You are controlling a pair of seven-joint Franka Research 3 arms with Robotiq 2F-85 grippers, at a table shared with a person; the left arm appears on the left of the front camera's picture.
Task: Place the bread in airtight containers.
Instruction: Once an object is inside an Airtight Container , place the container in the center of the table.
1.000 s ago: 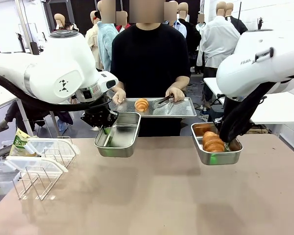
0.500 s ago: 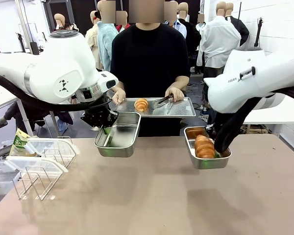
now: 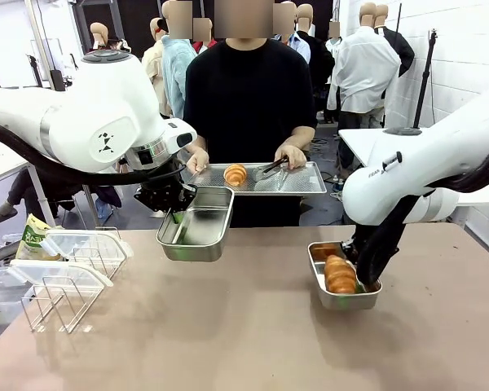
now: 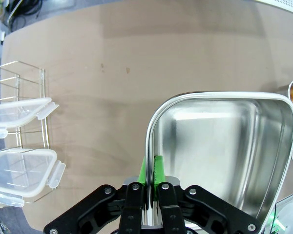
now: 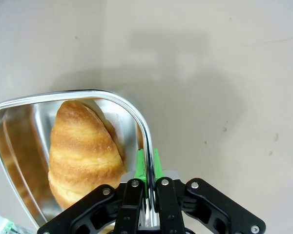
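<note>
My left gripper is shut on the near rim of an empty steel airtight container, holding it in the air in front of the person. In the left wrist view its green pads pinch the container's wall. My right gripper is shut on the rim of a second container, low over the table at the right, with bread inside. The right wrist view shows the fingertips clamped on the rim beside a golden roll. Another roll lies on the person's tray.
The person holds the flat steel tray with both hands, and tongs rest under one hand. A wire rack with translucent lids stands at the table's left, next to a green packet. Bare tabletop lies in the middle and near side.
My right arm has carried its container with the bread down and to the left, closer to the table. The left arm, its empty container and the person's tray have stayed still.
</note>
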